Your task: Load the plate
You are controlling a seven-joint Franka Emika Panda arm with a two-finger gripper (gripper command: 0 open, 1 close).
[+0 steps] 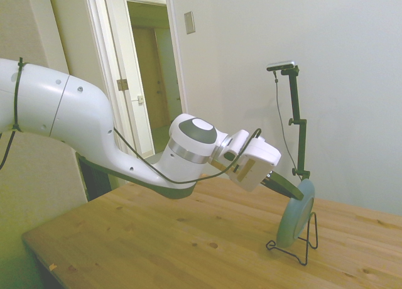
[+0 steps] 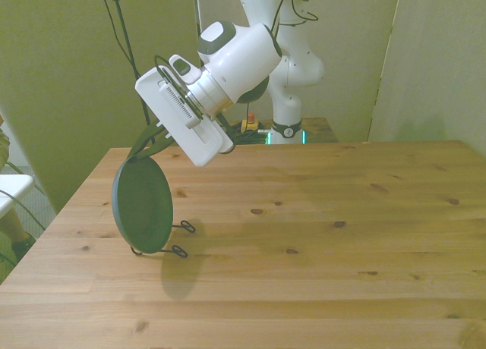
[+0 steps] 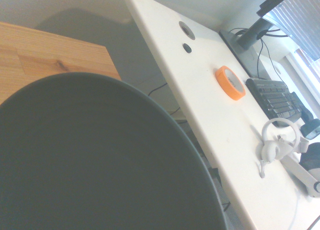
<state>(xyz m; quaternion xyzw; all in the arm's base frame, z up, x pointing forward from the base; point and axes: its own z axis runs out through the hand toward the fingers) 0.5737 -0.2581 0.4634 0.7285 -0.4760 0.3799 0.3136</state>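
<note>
The plate (image 1: 295,213) (image 2: 143,206) (image 3: 100,160) stands on edge in the black wire stand (image 1: 300,242) (image 2: 163,248) near the table's (image 2: 319,235) corner at the front view's left, its face tilted and its lower rim down in the stand. The gripper (image 1: 296,192) (image 2: 146,143) reaches down at a slant to the plate's top rim and its dark fingers are clamped on that rim, one on each face. In the wrist view the plate's dark face fills most of the picture, with the table's edge and a white desk (image 3: 210,105) carrying an orange tape roll (image 3: 231,82), a keyboard (image 3: 277,97) and a white VR controller beyond it.
</note>
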